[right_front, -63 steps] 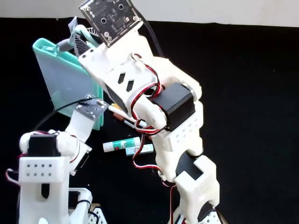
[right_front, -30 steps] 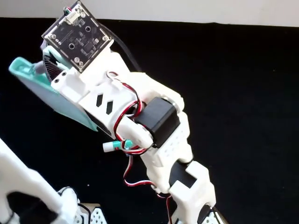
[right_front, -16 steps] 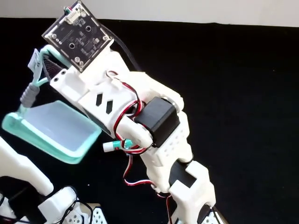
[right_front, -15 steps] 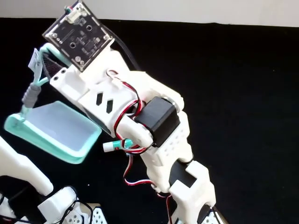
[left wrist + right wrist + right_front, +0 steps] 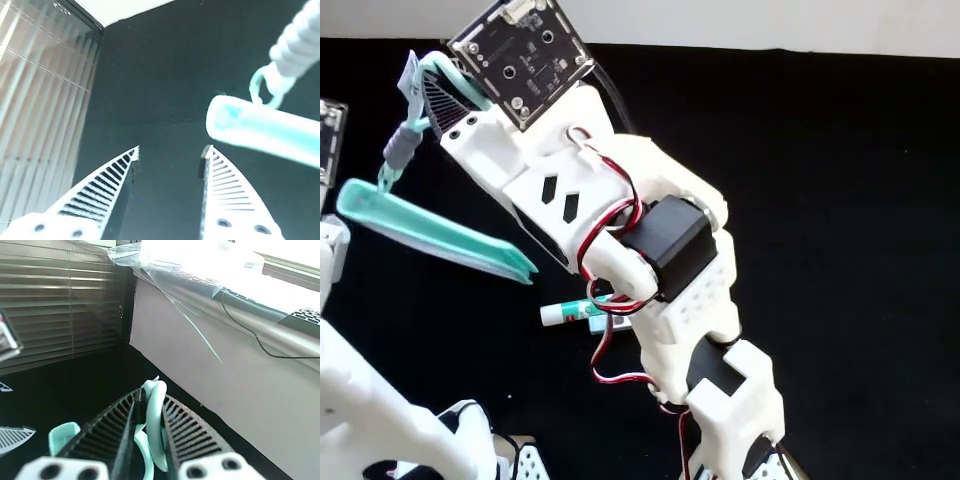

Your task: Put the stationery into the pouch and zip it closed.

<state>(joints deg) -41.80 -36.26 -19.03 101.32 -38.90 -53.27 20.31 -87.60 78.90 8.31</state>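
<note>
So the right gripper [image 5: 150, 409] is pinched tight on the mint-green loop [image 5: 154, 392] of the translucent teal plastic pouch [image 5: 430, 233]. The pouch hangs from that loop over the black counter [image 5: 840, 200], tilted and nearly edge-on in the high view. The left gripper [image 5: 171, 152] has its white fingers spread wide, near one end of the pouch but not touching it. A white-and-green glue stick [image 5: 566, 313] lies on the counter, partly tucked under the right arm.
</note>
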